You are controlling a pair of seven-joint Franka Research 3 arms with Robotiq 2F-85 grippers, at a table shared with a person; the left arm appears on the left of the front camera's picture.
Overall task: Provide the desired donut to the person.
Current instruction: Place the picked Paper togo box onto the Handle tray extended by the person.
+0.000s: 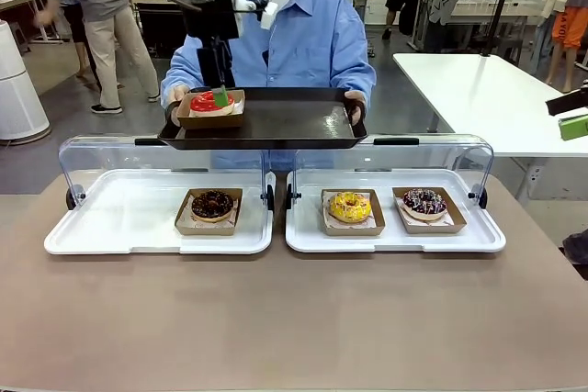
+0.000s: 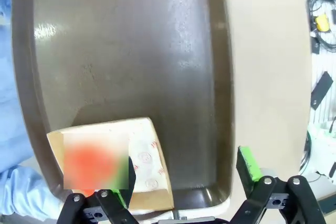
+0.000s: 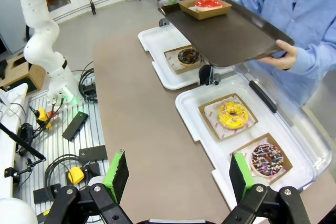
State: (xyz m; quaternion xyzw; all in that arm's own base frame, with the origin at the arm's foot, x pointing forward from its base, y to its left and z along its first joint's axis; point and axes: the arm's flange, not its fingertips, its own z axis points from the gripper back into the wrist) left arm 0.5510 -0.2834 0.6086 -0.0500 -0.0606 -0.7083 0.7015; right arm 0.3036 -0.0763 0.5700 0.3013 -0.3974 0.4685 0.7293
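Your left hand [image 2: 186,170] hangs spread wide and pinches nothing. One green pad [image 1: 220,95] sits right over the red-glazed ring donut [image 1: 208,103], and you cannot tell whether it touches. The donut lies in a shallow square brown card box [image 1: 209,121] at the nine o'clock end of the dark rectangular plastic tray [image 1: 276,121], which the person [image 1: 312,43] in the light-blue shirt holds by both short ends. So the delivery looks made.

The risk is in the retreat. If that pad is against the soft glaze or the thin card rim, lifting at a slant could smear the icing or drag the light box. The tray's floor looks smooth with a dull sheen, and it is held in the air, so a nudge could slide the box to the raised lip.

Your right hand [image 3: 179,174] is spread too, holding nothing, above the brown table [image 1: 294,319] at three o'clock.
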